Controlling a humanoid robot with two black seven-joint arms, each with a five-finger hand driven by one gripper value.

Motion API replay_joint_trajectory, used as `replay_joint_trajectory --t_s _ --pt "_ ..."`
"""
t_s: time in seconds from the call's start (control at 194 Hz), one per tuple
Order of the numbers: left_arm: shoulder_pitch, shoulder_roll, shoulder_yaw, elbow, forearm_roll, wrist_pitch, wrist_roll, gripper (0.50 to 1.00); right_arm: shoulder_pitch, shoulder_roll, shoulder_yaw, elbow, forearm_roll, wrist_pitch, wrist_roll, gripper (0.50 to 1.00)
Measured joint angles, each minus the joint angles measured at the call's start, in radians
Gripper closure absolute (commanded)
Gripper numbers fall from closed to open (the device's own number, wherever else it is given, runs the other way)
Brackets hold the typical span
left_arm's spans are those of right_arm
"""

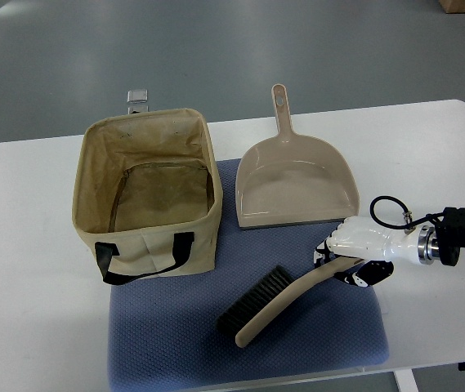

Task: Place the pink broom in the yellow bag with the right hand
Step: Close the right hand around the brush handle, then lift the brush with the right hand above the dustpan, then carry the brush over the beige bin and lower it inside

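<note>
The pink broom (277,304) is a small hand brush with a beige-pink handle and black bristles, lying on the blue mat (175,343) at the front centre. My right hand (353,255) reaches in from the right edge, its white fingers (355,238) curled around the far end of the broom's handle. The yellow bag (146,196) is an open tan fabric bin with black straps, standing on the left of the mat, empty inside. The left arm is out of sight.
A beige-pink dustpan (293,175) lies behind the broom, its handle pointing away. The mat rests on a white table (36,269). A small metal clip (138,99) sits behind the bag. A black cable (387,214) loops by my right wrist.
</note>
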Motion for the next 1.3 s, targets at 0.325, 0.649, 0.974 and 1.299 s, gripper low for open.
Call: replay_joint_trajectory --t_s 0.325,0.649,0.974,1.299 --pt "0.000 0.000 0.000 0.000 0.000 -0.001 0.000 0.500 0.110 -0.079 0.022 -0.005 0.057 -0.108 0.040 1.000" --pt "0.000 0.000 0.000 0.000 0.000 -0.001 0.000 0.500 0.226 -0.152 0.109 -0.033 0.177 -0.126 0.073 1.000" --pt "0.000 0.000 0.000 0.000 0.000 0.000 0.000 0.500 0.429 -0.162 0.126 -0.082 0.250 -0.125 0.079 1.000" --pt "0.000 0.000 0.000 0.000 0.000 0.000 -0.001 0.500 0.622 0.001 0.116 -0.186 0.244 -0.121 0.073 1.000"
